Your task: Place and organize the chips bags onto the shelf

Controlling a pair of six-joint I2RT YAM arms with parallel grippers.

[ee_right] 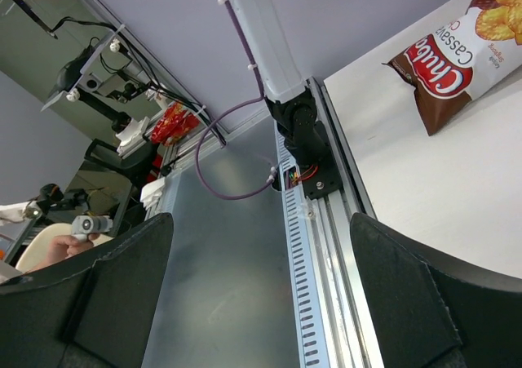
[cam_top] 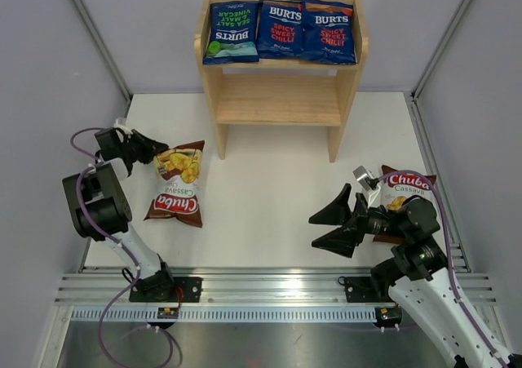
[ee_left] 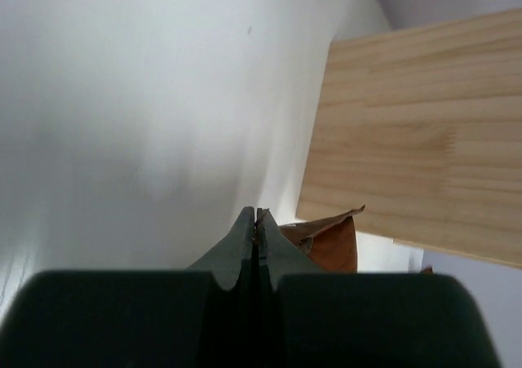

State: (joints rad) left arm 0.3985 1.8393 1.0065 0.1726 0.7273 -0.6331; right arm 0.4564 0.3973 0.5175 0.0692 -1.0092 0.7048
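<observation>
1. The shelf (cam_top: pixel 277 100) stood at the far side of the table (cam_top: pixel 261 176). Its top tier carried a Burts Sea Salt & Malt Vinegar bag (cam_top: pixel 232 32) and two Burts Spicy Sweet Chilli bags (cam_top: pixel 280 28) (cam_top: pixel 329 30), side by side, labels up. The lower tier showed bare wood.
2. The left Chuba bag (cam_top: pixel 175 190) lay flat on the table, forward of the shelf's left leg. The right Chuba bag (cam_top: pixel 405 190) lay near the right edge, partly hidden by the right arm.
3. The left claw (cam_top: pixel 155 150) was pressed closed at the top corner of the left Chuba bag. In the wrist view its fingers (ee_left: pixel 245 246) met with no gap and brown film showed just past the tips, so it appeared to nip the top seam.
4. The right claw (cam_top: pixel 313 232) was spread wide over bare table, holding nothing, with its own bag behind it.
5. Handling judgement:
   - The bags are light, air-filled and glossy.
   - The film is slippery and the chips crush easily.
   - The body would squash or squirt out of a hard pinch.
6. Grasp judgement:
   - The flat crimped seam at top or bottom is the better hold.
   - A corner hold would let the bag swing and hang slack, so the lower tier should be approached slowly.
</observation>
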